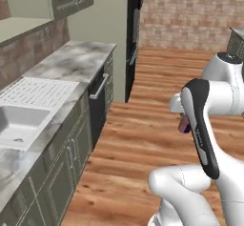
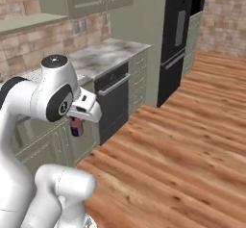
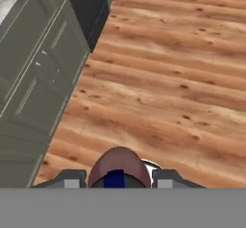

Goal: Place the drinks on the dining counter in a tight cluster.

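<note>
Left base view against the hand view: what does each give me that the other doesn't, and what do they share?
The left base view alone gives the white inset sink with its ribbed drainboard, the grey-white marble counter, the tall black fridge and the brick back wall.

The hand view alone looks down over the small red bottle's rounded top, clamped between the dark fingertips of the hand.

Both share the wooden plank floor, the sage-green cabinet doors and that bottle, a sliver beside the arm in the base view.

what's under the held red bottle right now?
Under the small red bottle, gripped between the gripper fingers, lies bare wooden floor, with green cabinet fronts off to one side. The floor patch directly beneath is covered by the bottle itself.
</note>
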